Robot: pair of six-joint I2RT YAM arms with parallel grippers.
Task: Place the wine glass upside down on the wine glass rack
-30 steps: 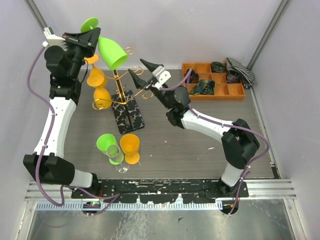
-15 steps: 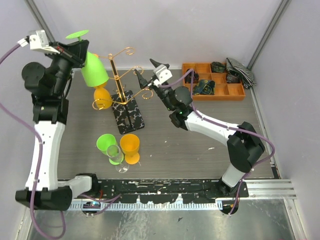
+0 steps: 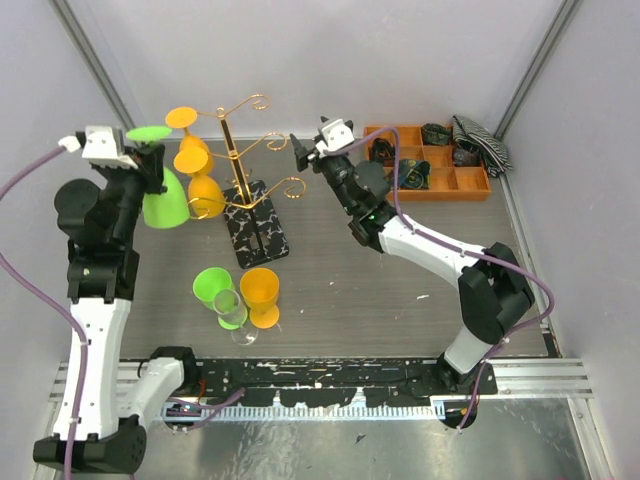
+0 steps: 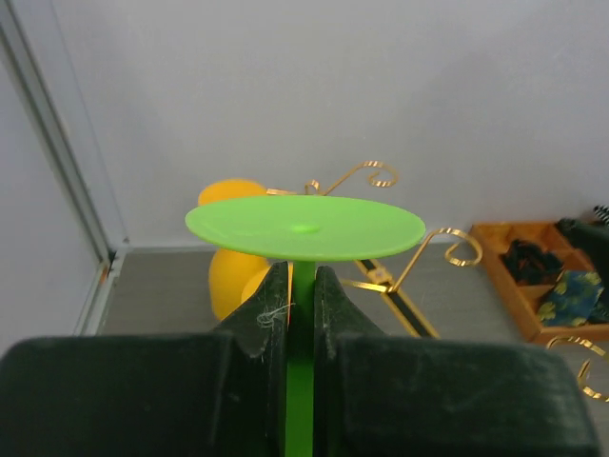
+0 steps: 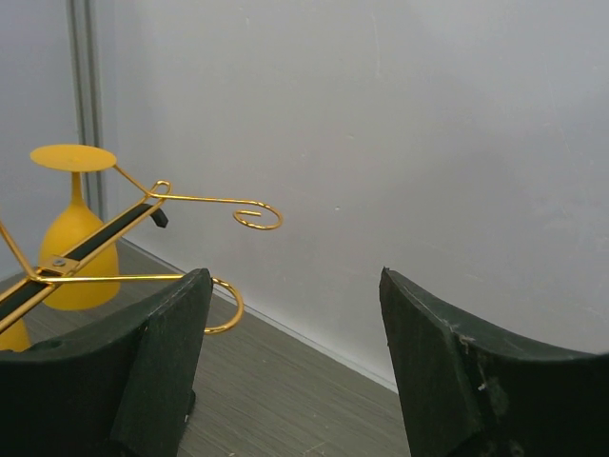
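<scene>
My left gripper point(image 3: 150, 160) is shut on the stem of a green wine glass point(image 3: 165, 202), held upside down with its foot point(image 4: 304, 227) on top, left of the gold wire rack point(image 3: 240, 165). The rack stands on a black marbled base point(image 3: 258, 235). Orange glasses point(image 3: 197, 165) hang upside down on its left arms; they also show in the left wrist view point(image 4: 233, 257). My right gripper point(image 3: 305, 148) is open and empty, just right of the rack's scroll arms point(image 5: 252, 214).
A green glass point(image 3: 212, 286), an orange glass point(image 3: 261, 292) and a clear glass point(image 3: 233, 315) stand upright in front of the rack. An orange compartment tray point(image 3: 430, 160) with dark items sits at the back right, a striped cloth point(image 3: 482, 142) beside it.
My left arm has swung the green glass from tilted above the rack down and left, turning it fully upside down. My right gripper has lowered and drawn back slightly from the rack.
</scene>
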